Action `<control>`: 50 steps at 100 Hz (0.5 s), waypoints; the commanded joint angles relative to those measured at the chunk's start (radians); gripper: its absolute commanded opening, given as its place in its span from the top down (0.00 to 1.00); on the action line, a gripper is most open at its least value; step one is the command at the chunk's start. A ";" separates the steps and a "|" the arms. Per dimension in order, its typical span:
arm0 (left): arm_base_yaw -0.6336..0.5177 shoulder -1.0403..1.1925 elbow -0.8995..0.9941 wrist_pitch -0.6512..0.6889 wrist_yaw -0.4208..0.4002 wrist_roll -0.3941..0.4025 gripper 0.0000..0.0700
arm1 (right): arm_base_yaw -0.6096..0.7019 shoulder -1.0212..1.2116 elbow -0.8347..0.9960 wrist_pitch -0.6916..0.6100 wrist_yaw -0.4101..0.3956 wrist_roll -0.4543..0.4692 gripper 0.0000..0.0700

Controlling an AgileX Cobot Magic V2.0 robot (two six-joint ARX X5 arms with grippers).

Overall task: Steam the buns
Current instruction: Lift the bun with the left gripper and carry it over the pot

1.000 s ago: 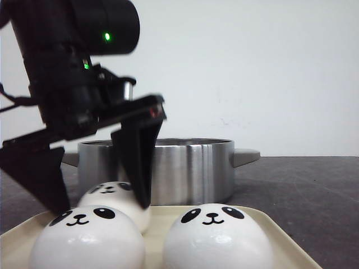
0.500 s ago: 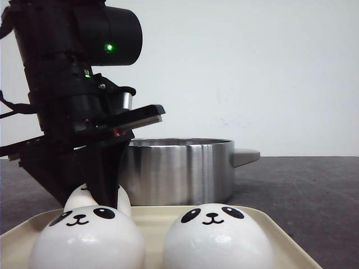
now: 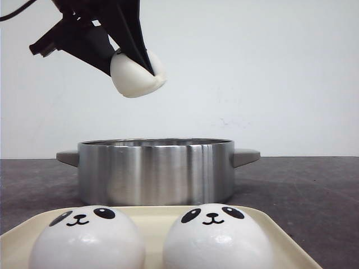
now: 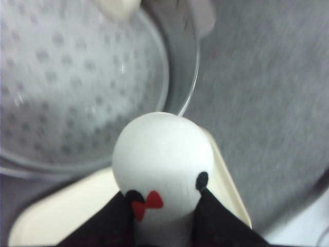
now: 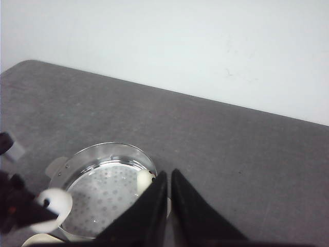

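My left gripper (image 3: 132,70) hangs high above the left side of the steel pot (image 3: 157,171), shut on a white bun (image 3: 139,77). In the left wrist view that bun (image 4: 162,154) sits between the black fingers (image 4: 115,221), showing black ears and a red bow. It is over the pot's near rim and the tray's edge. Another bun (image 5: 145,181) lies inside the pot on the perforated steamer plate (image 4: 77,87). Two panda-faced buns (image 3: 87,238) (image 3: 216,235) rest on the cream tray (image 3: 280,238) in front. My right gripper (image 5: 168,177) is shut, empty, high above the table.
The pot has flat handles on both sides (image 3: 247,156). Dark grey tabletop (image 3: 303,190) lies to the right of the pot and tray. A white wall stands behind.
My left gripper closed on the rear left bun on the tray and raised it well above the pot. The two front buns have not moved.
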 commanded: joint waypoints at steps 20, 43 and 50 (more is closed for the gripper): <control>0.095 0.204 0.169 -0.003 -0.005 0.098 1.00 | 0.012 0.008 0.019 0.007 0.002 0.014 0.99; 0.167 0.428 0.320 -0.003 -0.018 0.103 1.00 | 0.012 0.008 0.019 0.000 0.002 0.015 0.99; 0.179 0.488 0.352 -0.005 -0.018 0.103 1.00 | 0.012 0.006 0.019 -0.014 0.003 0.022 0.99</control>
